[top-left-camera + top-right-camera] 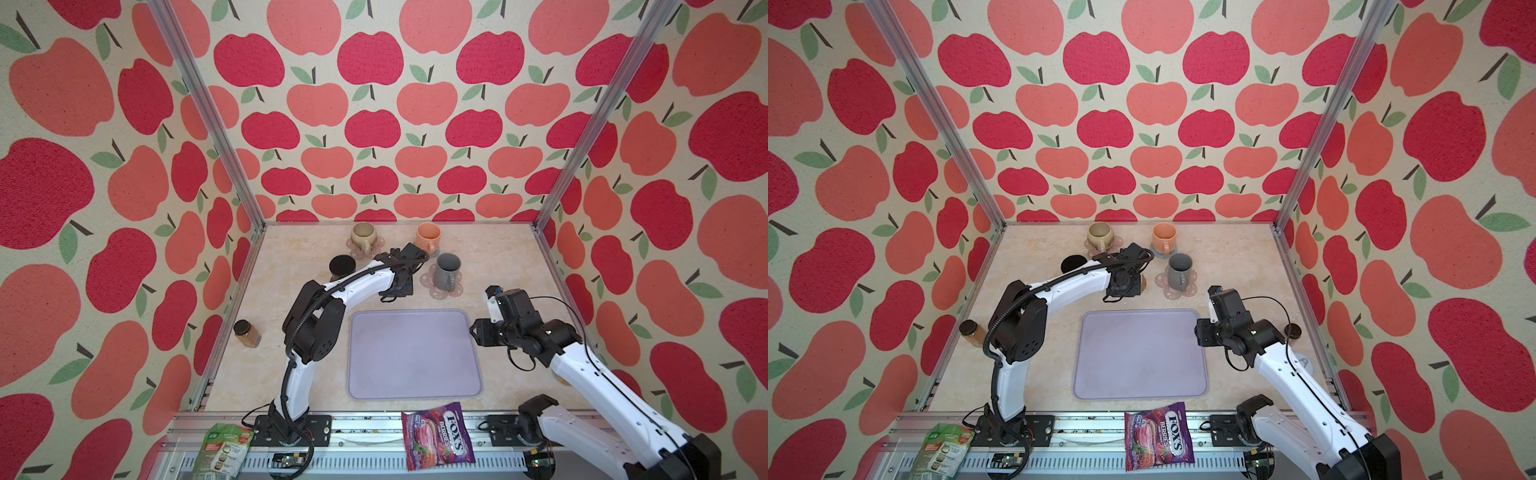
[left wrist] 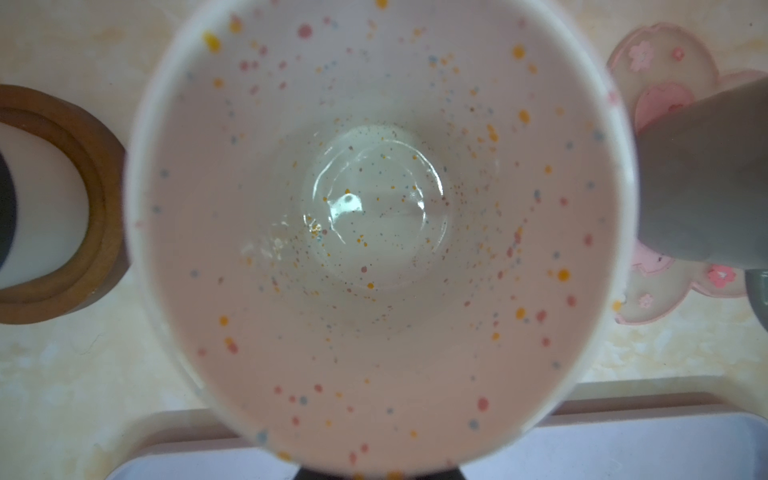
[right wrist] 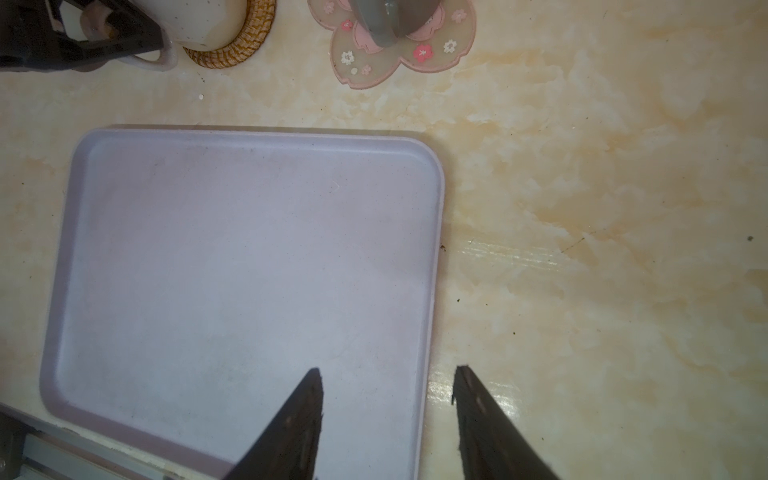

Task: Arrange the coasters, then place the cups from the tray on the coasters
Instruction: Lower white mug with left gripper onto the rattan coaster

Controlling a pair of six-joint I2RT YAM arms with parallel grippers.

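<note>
Speckled white mug (image 2: pixel 374 228) fills the left wrist view and we're staring straight down into it. That's the one in play.

Sweeping from the left: a brown-lidded jar (image 1: pixel 246 332) stands well out to the left of the left hand (image 3: pixel 120 39) and takes no part. The black mug (image 1: pixel 341 266) is just left of that hand, seated on the dark brown coaster (image 2: pixel 104 208). Beyond the hand is the beige mug (image 1: pixel 362 237) on a pink flower coaster (image 1: pixel 380 244).

Now the hand itself. Its fingers are pinching the speckled mug at the handle side, as the right wrist view has it. The base is down on the rattan coaster (image 3: pixel 232 54), though off-centre, I'd say, with weave showing out one side only.

Beyond and to the right sits the orange mug (image 1: pixel 428 236), with a grey-blue coaster (image 1: pixel 1173 250) peeping out beneath. Close on the hand's right is the grey mug (image 1: pixel 448 270) on the second pink flower coaster (image 3: pixel 415 54). The tray (image 3: pixel 249 270), back towards the arm bases from the hand, carries no mug. The right hand (image 3: pixel 387 370) hovers spread and empty over the tray's right rim.

This looks like the last mug, and the move is the release. Check the base sits flat and nudge it toward the coaster's middle. Then ease the fingers apart and draw straight back off the handle. Don't swing sideways, because the black and grey mugs flank this hand closely.
</note>
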